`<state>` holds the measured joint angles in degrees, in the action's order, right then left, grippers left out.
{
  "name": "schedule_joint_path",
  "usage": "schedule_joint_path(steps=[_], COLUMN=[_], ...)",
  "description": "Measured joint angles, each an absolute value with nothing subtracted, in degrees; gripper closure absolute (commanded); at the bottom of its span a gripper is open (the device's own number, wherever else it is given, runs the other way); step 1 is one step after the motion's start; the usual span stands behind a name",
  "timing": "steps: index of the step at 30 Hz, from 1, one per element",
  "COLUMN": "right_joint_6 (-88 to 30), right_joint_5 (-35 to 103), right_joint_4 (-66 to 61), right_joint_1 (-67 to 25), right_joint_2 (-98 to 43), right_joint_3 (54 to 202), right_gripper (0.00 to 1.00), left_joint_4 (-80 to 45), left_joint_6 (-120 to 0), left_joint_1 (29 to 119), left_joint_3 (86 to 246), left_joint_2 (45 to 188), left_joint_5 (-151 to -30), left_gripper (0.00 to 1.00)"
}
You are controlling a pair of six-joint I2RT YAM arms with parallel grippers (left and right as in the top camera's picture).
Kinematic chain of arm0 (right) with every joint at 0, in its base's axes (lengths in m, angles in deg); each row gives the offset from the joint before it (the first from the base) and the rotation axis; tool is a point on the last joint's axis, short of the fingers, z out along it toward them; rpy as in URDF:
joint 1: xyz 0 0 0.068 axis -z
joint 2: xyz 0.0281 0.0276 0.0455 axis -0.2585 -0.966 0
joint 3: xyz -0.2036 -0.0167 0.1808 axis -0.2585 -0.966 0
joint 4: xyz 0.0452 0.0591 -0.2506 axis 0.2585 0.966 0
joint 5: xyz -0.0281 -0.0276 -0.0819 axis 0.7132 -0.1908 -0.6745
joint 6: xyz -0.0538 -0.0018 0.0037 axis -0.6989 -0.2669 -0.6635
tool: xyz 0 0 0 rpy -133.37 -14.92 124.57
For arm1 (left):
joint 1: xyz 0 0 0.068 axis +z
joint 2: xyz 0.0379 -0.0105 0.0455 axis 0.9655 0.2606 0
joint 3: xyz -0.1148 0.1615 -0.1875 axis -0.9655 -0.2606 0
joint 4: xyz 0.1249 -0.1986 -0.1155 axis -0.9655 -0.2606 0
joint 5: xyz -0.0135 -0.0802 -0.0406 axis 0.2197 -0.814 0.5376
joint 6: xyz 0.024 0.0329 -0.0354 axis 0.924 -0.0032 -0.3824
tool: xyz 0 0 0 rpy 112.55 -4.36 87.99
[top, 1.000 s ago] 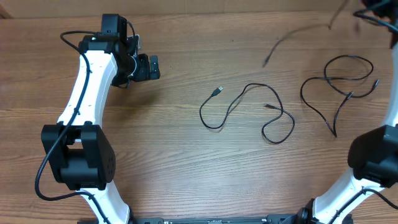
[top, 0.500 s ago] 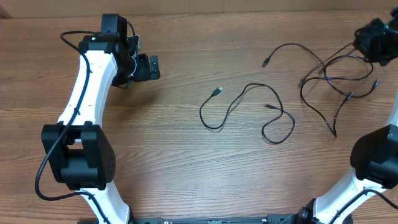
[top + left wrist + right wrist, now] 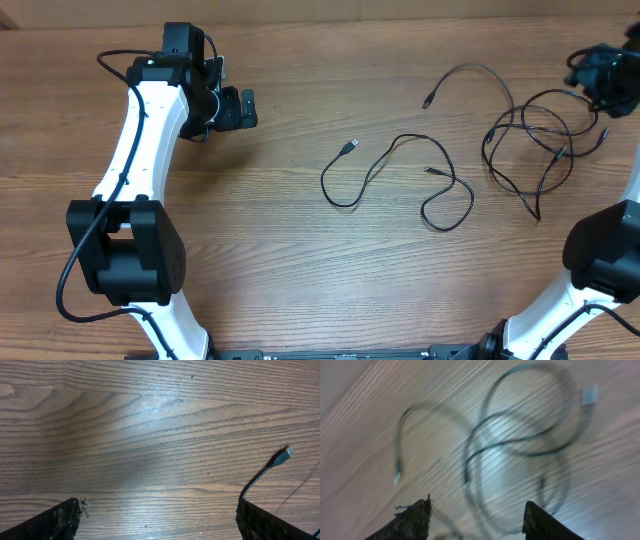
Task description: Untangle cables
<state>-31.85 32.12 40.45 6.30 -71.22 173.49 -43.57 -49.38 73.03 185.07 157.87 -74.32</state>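
Fingers [image 3: 55, 522] of the left gripper [image 3: 243, 108] stand spread wide above the table [image 3: 300, 260], far left. At far right the right gripper [image 3: 600, 75], parted and empty, hangs beside the looped cables [image 3: 545, 150].

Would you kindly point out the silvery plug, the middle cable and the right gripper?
silvery plug [image 3: 286, 452], left wrist view, on its metal tip.
middle cable [image 3: 408, 135], overhead view, top of its arch.
right gripper [image 3: 479, 522], right wrist view, midway between fingertips.

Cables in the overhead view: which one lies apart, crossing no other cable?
The middle cable with the silvery plug; the cables at the right overlap in one tangle.
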Motion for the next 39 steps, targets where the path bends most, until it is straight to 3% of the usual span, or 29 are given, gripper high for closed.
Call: schedule_joint_path(steps=[7,8,9,15,19,20,23,24,30,31,35,36,39], right_joint_6=[-36.66,-36.84,-37.05,-33.82,-30.32,-29.01,-26.02,-25.89,-23.61,-23.53,-23.79,-23.48,-23.33], right_joint_5=[43.94,45.64,46.85,50.43,51.11,51.2,50.3,49.51,39.68,38.3,31.26,29.36,24.66], right_joint_4=[46.15,46.3,46.32,41.63,35.51,33.1,27.62,27.07,34.83,36.55,43.33,43.88,44.47], right_joint_1=[-0.65,-2.38,-3.73,-15.84,-20.83,-22.25,-26.09,-26.86,-30.29,-30.16,-29.13,-28.85,-28.52], right_joint_2=[-71.4,-71.62,-71.81,-74.96,-76.47,-76.75,-77.23,-77.3,-77.36,-77.36,-77.28,-77.25,-77.25], right_joint_3=[173.49,173.49,173.43,167.92,161.19,158.5,151.55,150.41,149.43,150.2,154.98,155.42,154.57], right_gripper=[0.33,0.26,0.25,0.26,0.32,0.35,0.78,0.85,0.92,0.92,0.69,0.59,0.39], left_joint_4=[-43.59,-43.57,-43.57,-43.59,-43.57,-43.59,-43.59,-43.57,-43.57,-43.54,-43.57,-43.57,-43.57], left_joint_6=[-49.38,-49.38,-49.38,-49.38,-49.38,-49.38,-49.38,-49.38,-49.38,-49.38,-49.38,-49.38,-49.38], left_joint_1=[73.03,73.03,73.03,73.03,73.03,73.03,73.03,73.03,73.03,73.03,73.01,73.03,73.03], left_joint_3=[185.07,185.07,185.07,185.07,185.07,185.07,185.07,185.07,185.07,185.07,185.07,185.07,185.07], left_joint_2=[157.87,157.87,157.87,157.87,157.87,157.87,157.87,157.87,157.87,157.87,157.87,157.87,157.87], left_joint_5=[-74.39,-74.39,-74.39,-74.39,-74.39,-74.39,-74.39,-74.39,-74.39,-74.39,-74.39,-74.39,-74.39], left_gripper=[0.01,0.0,0.0,0.0,0.0,0.0,0.01,0.0,0.0,0.01,0.0,0.0,0.0])
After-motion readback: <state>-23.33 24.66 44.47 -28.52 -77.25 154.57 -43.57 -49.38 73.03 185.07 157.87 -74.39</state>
